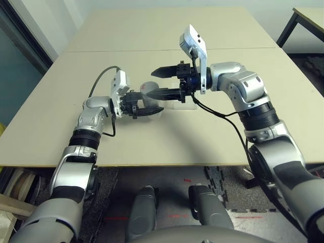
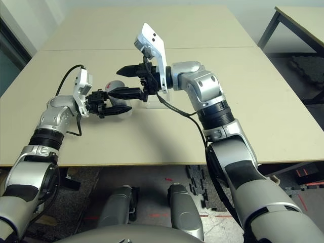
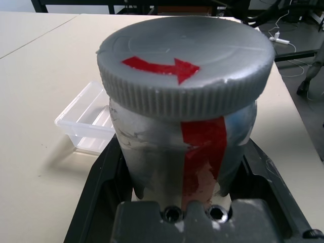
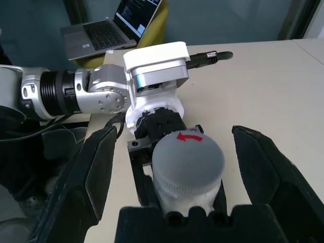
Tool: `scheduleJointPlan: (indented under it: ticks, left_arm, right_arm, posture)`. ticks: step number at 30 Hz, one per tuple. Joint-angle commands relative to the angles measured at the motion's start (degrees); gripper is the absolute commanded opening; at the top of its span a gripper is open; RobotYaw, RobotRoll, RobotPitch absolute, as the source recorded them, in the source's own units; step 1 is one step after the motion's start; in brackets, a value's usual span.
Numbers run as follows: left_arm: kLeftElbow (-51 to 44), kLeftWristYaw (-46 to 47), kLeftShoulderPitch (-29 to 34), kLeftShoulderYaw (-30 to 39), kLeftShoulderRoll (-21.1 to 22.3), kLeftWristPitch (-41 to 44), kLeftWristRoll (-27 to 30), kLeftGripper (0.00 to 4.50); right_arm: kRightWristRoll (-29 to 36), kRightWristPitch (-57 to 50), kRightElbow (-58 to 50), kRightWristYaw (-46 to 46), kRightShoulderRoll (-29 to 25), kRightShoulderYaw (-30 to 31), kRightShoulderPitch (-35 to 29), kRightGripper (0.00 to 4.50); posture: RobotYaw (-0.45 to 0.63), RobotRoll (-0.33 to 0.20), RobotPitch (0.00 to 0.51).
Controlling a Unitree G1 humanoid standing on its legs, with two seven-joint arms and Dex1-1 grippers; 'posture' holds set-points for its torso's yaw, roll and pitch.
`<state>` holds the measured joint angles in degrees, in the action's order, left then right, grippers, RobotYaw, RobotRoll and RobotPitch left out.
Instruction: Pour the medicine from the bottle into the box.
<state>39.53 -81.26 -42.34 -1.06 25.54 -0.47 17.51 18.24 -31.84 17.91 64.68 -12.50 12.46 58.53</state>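
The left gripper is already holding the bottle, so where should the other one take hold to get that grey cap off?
Probably by the cap's ribbed rim, coming nearly level from the side. The left gripper clamps the bottle's body from the left, leaving the cap sticking out free. The right gripper has its fingers open on either side of the cap, so closing them across that round rim looks the natural hold.

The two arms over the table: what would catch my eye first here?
Likely the bottle, with its grey cap marked by a red arrow, clamped in the left gripper above the middle of the table. The right gripper is open, its fingers either side of the cap. Beside them on the table sits the clear box.
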Motion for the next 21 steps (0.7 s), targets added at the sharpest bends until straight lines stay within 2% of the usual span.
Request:
scheduleJointPlan:
  ticks: [1, 21]
  left_arm:
    - [0.95, -0.68, -0.58, -0.10, 0.03, -0.17, -0.34, 2.69]
    - [0.03, -0.46, -0.30, -0.30, -0.31, 0.36, -0.26, 2.69]
  right_arm:
    - [-1.42, 1.99, 1.86, -0.18, 0.61, 1.10, 1.05, 4.50]
    - [-6.10, 7.82, 8.06, -0.13, 2.91, 1.68, 1.08, 4.50]
  posture:
    - [-0.09, 0.000, 0.083]
    - [-0.08, 0.000, 0.088]
